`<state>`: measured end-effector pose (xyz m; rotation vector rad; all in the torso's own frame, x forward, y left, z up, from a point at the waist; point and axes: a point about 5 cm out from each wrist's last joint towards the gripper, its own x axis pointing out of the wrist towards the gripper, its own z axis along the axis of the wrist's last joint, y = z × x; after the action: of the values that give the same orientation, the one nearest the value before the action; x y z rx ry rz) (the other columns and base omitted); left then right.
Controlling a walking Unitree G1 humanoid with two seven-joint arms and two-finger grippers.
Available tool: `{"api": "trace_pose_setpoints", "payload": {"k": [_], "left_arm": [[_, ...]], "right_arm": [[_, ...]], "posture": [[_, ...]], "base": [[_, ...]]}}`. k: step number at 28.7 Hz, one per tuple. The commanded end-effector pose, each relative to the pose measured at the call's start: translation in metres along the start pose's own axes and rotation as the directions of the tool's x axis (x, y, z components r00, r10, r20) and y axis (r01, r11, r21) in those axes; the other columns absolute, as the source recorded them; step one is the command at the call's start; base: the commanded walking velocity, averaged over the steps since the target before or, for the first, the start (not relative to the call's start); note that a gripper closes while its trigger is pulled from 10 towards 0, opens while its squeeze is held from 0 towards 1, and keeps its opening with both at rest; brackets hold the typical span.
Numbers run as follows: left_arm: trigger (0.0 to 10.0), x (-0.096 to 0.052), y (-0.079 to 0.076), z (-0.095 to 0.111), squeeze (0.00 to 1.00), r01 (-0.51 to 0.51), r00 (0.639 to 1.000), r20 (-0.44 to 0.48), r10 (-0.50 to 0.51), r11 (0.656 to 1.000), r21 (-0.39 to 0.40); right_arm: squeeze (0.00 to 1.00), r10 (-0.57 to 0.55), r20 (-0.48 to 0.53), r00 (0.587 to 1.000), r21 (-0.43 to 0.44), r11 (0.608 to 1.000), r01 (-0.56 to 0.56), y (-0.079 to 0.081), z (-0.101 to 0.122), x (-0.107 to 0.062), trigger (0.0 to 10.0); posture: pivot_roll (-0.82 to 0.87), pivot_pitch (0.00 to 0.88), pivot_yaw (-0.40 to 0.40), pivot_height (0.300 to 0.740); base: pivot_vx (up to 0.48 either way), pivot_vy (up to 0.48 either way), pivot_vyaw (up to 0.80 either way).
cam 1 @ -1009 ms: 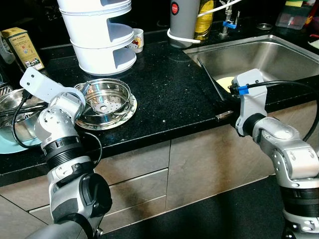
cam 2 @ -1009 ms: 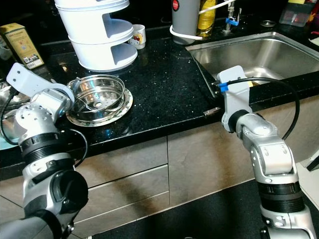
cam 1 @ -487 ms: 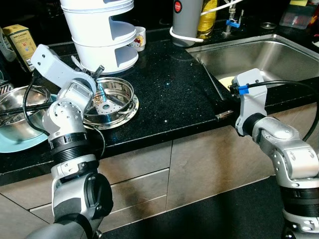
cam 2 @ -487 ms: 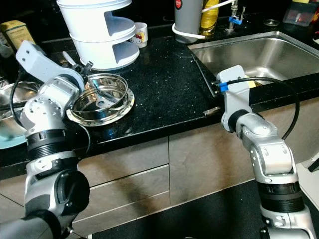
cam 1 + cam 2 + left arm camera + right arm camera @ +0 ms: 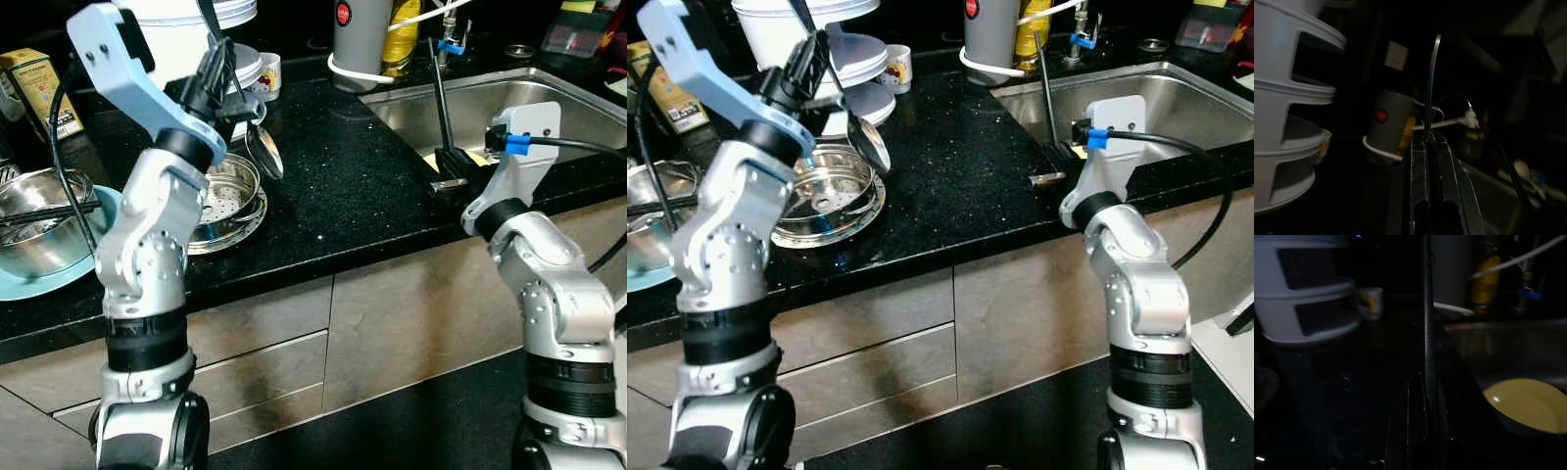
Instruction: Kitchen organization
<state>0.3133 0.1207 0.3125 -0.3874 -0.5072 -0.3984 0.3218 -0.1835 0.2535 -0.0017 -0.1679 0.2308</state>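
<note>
Black speckled countertop (image 5: 353, 166) is running over grey-brown drawer fronts (image 5: 382, 323). Dark floor (image 5: 1019, 431) is lying below.

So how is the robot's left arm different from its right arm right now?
The left gripper is raised high above the steamer basket and shut on a metal ladle; the right gripper sits low at the counter's edge by the sink, holding a long black utensil. The left gripper points up over the counter; the right points toward the back. Both have long black fingers pressed together.
</note>
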Motion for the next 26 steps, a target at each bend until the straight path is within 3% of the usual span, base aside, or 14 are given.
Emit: {"api": "trace_pose_setpoints", "payload": {"k": [1, 3, 9, 12, 23, 26], "left_arm": [[10.0, -0.006, -0.001, -0.003, 0.00, 0.019, 1.000, -0.011, -0.018, 0.997, 0.076], [10.0, -0.008, 0.001, -0.007, 0.00, 0.012, 1.000, -0.028, -0.009, 0.994, 0.113], [10.0, -0.017, 0.010, -0.014, 0.00, -0.037, 0.998, -0.054, 0.043, 0.993, 0.113], [10.0, -0.017, 0.011, -0.015, 0.00, -0.037, 0.997, -0.056, 0.044, 0.993, 0.114], [10.0, -0.022, 0.012, -0.020, 0.00, -0.041, 0.997, -0.067, 0.049, 0.992, 0.123], [10.0, -0.021, 0.012, -0.020, 0.00, -0.044, 0.997, -0.065, 0.052, 0.992, 0.119]], "right_arm": [[0.00, 0.020, 0.056, 0.998, 0.019, 1.000, -0.021, 0.005, 0.007, 0.001, 10.0], [0.00, 0.032, 0.066, 0.997, 0.031, 0.999, -0.035, 0.009, 0.007, 0.002, 10.0], [0.00, 0.126, 0.109, 0.986, 0.045, 0.990, -0.131, 0.030, 0.006, 0.000, 10.0], [0.00, 0.136, 0.115, 0.984, 0.042, 0.989, -0.141, 0.032, 0.006, -0.001, 10.0], [0.00, 0.153, 0.128, 0.980, 0.011, 0.988, -0.156, 0.037, 0.004, 0.000, 10.0], [0.00, 0.150, 0.131, 0.980, 0.020, 0.988, -0.154, 0.038, 0.005, 0.000, 10.0]], "posture": [[0.00, 0.000, 0.014, 0.736], [0.00, 0.000, 0.014, 0.736], [0.00, 0.000, 0.012, 0.736], [0.00, 0.000, 0.012, 0.736], [0.00, 0.000, 0.016, 0.736], [-0.01, 0.000, 0.016, 0.736]], "base": [[0.000, 0.000, 0.00], [0.000, 0.000, 0.00], [0.000, -0.232, 0.00], [0.000, -0.385, 0.00], [0.000, -0.386, 0.80], [0.000, -0.386, 0.00]]}}
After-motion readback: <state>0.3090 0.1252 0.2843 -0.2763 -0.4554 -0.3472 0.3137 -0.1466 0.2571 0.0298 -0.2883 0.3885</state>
